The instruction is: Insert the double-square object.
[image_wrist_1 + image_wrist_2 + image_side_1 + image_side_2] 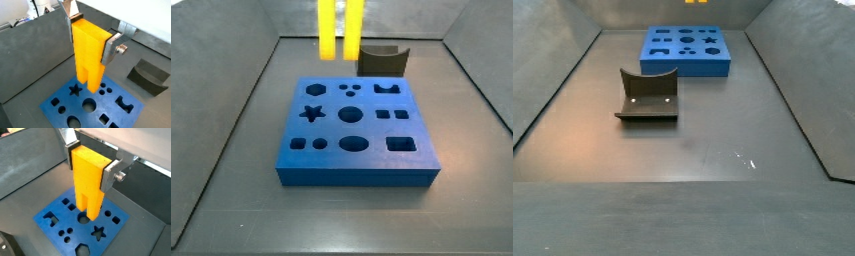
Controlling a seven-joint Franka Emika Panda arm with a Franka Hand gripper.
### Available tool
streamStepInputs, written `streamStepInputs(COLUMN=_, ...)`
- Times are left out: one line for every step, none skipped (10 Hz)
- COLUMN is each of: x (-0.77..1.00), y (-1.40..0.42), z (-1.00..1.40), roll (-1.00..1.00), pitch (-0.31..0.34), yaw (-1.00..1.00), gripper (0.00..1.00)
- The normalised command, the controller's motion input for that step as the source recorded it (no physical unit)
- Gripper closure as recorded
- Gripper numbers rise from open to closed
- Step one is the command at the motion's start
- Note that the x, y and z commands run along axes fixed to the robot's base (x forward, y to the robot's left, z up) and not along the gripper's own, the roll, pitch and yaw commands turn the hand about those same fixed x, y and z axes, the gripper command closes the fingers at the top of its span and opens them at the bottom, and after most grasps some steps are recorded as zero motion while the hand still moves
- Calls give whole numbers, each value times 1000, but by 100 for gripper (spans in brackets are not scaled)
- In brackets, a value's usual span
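Yellow and upright, the double-square object (89, 50) hangs clamped in my gripper (91, 34) above the blue board (358, 160), so I judge pickup done, insertion left.

Even bright lighting, soft shadows, faint floor glare, sharp focus.

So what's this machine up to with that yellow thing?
A robot arm's gripper holds the double-square object, a tall yellow block, upright between its jaws. It hangs in the air above the blue board, which has holes of different shapes cut into it; the block has not entered any hole yet. A dark grey curved block sits on the floor apart from the board, untouched.
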Motion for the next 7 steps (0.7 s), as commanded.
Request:
streamStepInputs(x=0, y=0, z=0, roll=9, pitch=0, yaw=0, gripper=100)
streamStepInputs(x=-6, y=0, z=0, roll=0, pitch=-13, yaw=0, gripper=100)
streamStepInputs(x=0, y=0, z=0, roll=0, pitch=16, yaw=0, gripper=100)
streamStepInputs(x=0, y=0, z=-74, roll=0, pitch=0, yaw=0, gripper=100)
streamStepInputs(x=57, y=0, z=0, roll=0, pitch=0, yaw=0, gripper=100)
streamStepInputs(x=0, y=0, z=-26, roll=0, pitch=0, yaw=0, gripper=100)
streamStepInputs(x=0, y=0, z=0, roll=-9, pitch=0, yaw=0, gripper=100)
